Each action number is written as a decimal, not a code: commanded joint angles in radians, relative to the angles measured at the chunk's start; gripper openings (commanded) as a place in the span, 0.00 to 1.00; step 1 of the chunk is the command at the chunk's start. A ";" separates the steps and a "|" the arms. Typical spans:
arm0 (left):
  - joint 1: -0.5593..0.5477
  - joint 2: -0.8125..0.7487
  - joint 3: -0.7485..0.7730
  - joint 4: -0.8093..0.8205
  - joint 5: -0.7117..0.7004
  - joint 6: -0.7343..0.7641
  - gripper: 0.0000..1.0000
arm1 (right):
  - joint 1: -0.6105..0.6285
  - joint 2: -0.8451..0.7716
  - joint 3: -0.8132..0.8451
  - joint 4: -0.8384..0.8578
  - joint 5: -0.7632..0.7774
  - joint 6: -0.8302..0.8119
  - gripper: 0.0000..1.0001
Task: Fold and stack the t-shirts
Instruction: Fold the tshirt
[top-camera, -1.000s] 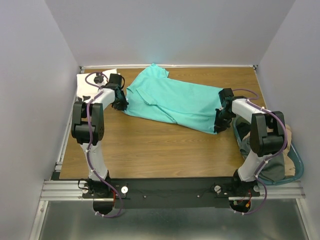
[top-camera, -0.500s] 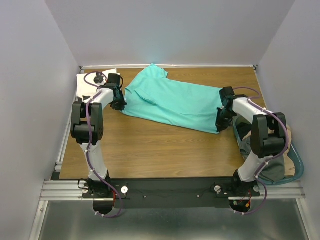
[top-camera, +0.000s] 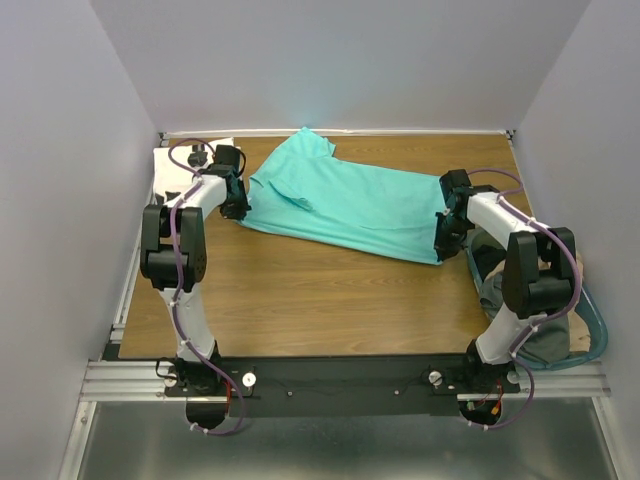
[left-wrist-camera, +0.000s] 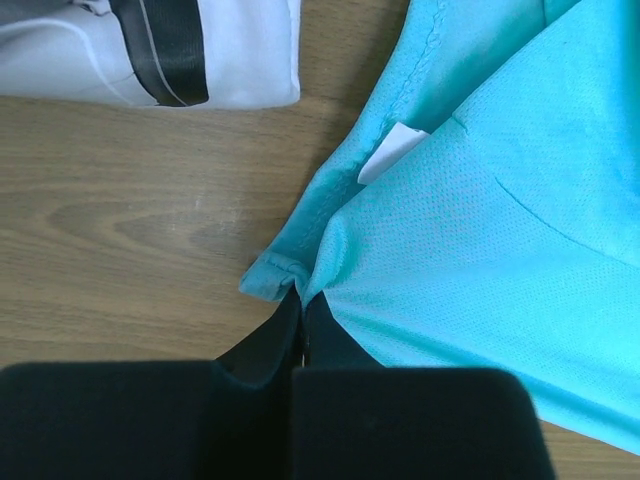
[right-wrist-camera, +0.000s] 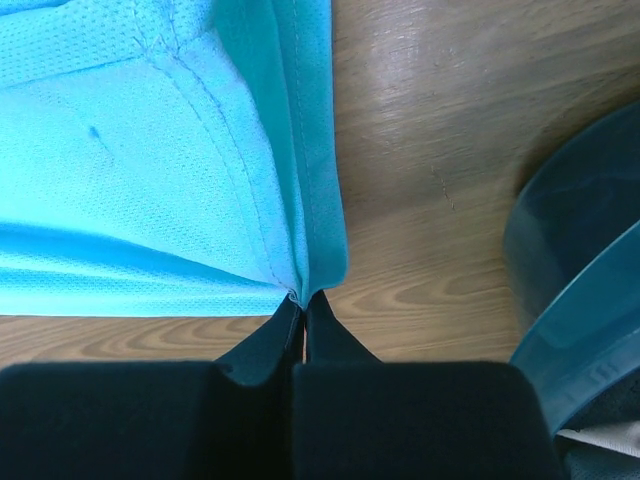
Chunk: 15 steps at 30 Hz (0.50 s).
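So progress-wise this looked early to me. The turquoise t-shirt (top-camera: 345, 205) was spread mostly flat across the table (top-camera: 300, 300), already folded in half lengthwise, and nothing was stacked. The white t-shirt (top-camera: 180, 165) with the black marks sat as a compact bundle just beyond the left tool (top-camera: 236, 207), on its outer side and apart from the turquoise one. It looked folded, though I couldn't tell how neatly. The left tool was pinched shut on a bunched bit of the turquoise shirt's edge. The cloth fanned out ahead of it and off to its right, with a small white label (left-wrist-camera: 396, 152) a little past the fingertips. The right tool (top-camera: 443, 236) was clamped tight too, on a seamed corner at the opposite end, with the shirt running away ahead and to its left. So the shirt lay strung out between the two tools, resting on the wood. Off the right tool's outer side was a blue-rimmed basket (top-camera: 592, 322) with more cloth in it. My guess: the rest of the folding plus the stacking was left to do.
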 joint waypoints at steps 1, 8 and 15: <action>0.010 -0.064 -0.025 -0.008 -0.038 0.026 0.00 | -0.002 -0.011 0.014 -0.044 0.042 -0.021 0.13; 0.010 -0.136 -0.050 -0.052 -0.044 0.017 0.42 | -0.003 -0.039 0.081 -0.062 -0.030 -0.053 0.52; 0.005 -0.214 -0.018 -0.106 -0.037 -0.005 0.61 | 0.004 -0.044 0.180 -0.048 -0.202 -0.074 0.65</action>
